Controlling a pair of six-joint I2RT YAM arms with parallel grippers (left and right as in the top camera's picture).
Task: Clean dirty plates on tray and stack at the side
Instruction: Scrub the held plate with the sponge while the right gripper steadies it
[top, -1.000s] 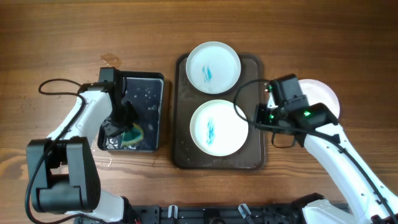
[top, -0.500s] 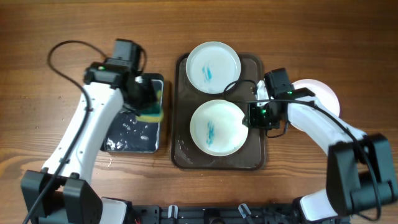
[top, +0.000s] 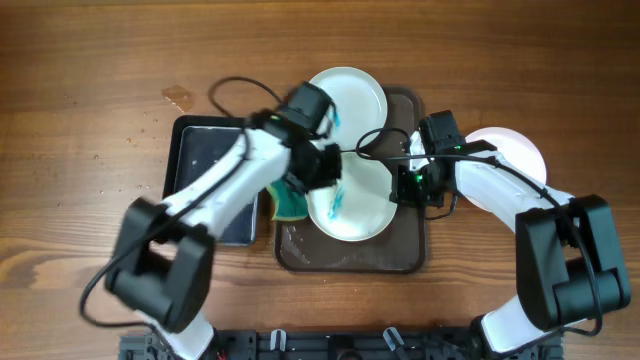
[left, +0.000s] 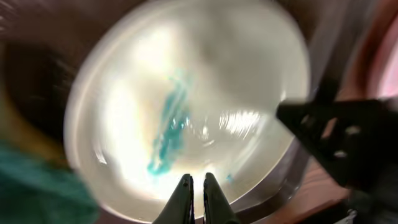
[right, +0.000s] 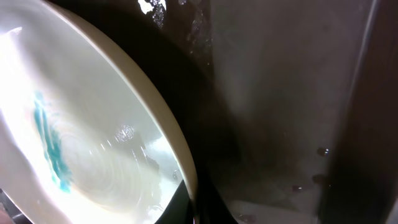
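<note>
The dark brown tray (top: 408, 256) holds two white plates with teal smears: the far plate (top: 350, 92) and the near plate (top: 358, 212). A third plate (top: 522, 150) lies on the table to the right, partly under the right arm. My right gripper (top: 403, 186) is shut on the near plate's right rim (right: 180, 155). My left gripper (top: 322, 168) hovers over the near plate (left: 205, 81), its fingers (left: 197, 186) nearly together. A yellow-green sponge (top: 290, 205) lies at the near plate's left edge and shows blurred in the left wrist view (left: 31, 186).
A smaller black tray (top: 208, 170) with water drops lies left of the brown tray. There is a small stain (top: 177, 95) on the wooden table at the far left. The brown tray floor (right: 280, 93) is wet.
My left arm has swung right from the black tray to over the near plate, leaving the sponge at the plate's left edge. My right gripper has come down and shut on the near plate's right rim.
</note>
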